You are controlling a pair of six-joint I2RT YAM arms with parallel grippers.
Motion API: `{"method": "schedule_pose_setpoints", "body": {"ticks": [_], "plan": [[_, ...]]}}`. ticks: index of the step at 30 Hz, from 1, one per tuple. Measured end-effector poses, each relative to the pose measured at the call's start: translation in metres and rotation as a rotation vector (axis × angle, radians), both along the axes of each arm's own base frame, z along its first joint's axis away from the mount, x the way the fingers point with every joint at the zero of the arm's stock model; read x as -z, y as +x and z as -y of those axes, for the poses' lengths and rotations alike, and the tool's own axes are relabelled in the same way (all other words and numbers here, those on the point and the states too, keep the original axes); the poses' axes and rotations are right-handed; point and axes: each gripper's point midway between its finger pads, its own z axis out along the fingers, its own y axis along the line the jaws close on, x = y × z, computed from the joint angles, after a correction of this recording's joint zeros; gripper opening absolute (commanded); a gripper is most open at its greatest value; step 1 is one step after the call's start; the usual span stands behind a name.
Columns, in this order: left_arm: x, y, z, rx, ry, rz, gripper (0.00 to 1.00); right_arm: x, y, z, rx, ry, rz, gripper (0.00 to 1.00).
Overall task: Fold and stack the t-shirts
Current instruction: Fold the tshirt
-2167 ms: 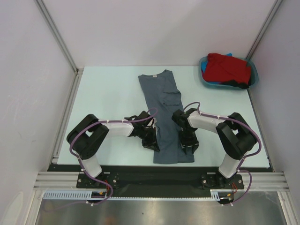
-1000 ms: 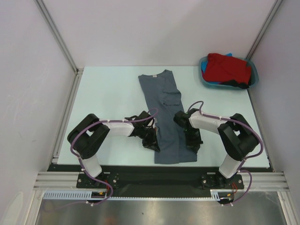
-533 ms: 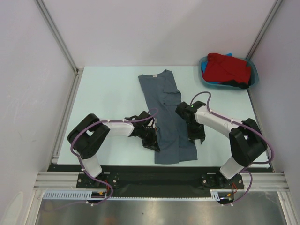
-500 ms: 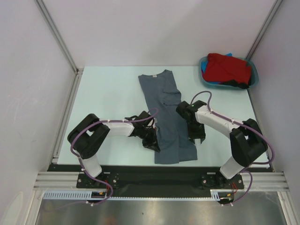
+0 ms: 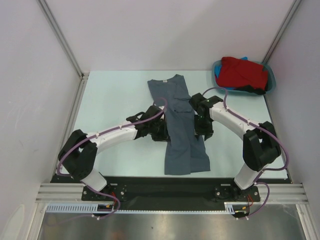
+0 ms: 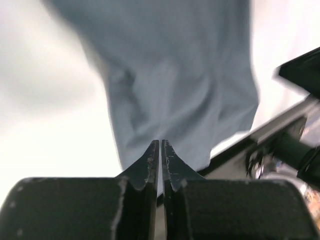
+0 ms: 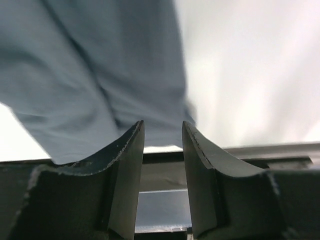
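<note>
Since the grey t-shirt (image 5: 181,125) lies lengthwise down the middle of the worktop (image 5: 115,100), grip opposite edges level — left gripper (image 6: 160,146) pinched empty, right gripper (image 7: 162,129) parted, empty — so the fold lands square.

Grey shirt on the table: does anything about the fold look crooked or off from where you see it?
Yes. The grey shirt lies slanted, collar end far-left, hem near-right, not square to the table. Its near end flares wider than the rest, so the side folds look uneven.

Left end effector (image 6: 160,144) nearly closed, right one (image 7: 162,125) parted.
</note>
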Motion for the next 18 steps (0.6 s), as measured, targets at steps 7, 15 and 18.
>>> {"method": "schedule_pose_setpoints", "body": {"ticks": [7, 15, 18], "plan": [[-0.012, 0.029, 0.004, -0.046, 0.043, 0.082, 0.05, -0.001, 0.019, -0.019, -0.024, 0.080, -0.002, 0.41], [0.016, 0.028, -0.012, -0.080, 0.150, 0.051, 0.14, -0.003, 0.022, -0.019, -0.009, 0.120, -0.014, 0.41], [0.022, 0.036, -0.014, -0.086, 0.176, 0.046, 0.15, -0.004, 0.022, -0.020, -0.006, 0.131, -0.018, 0.41]]}}
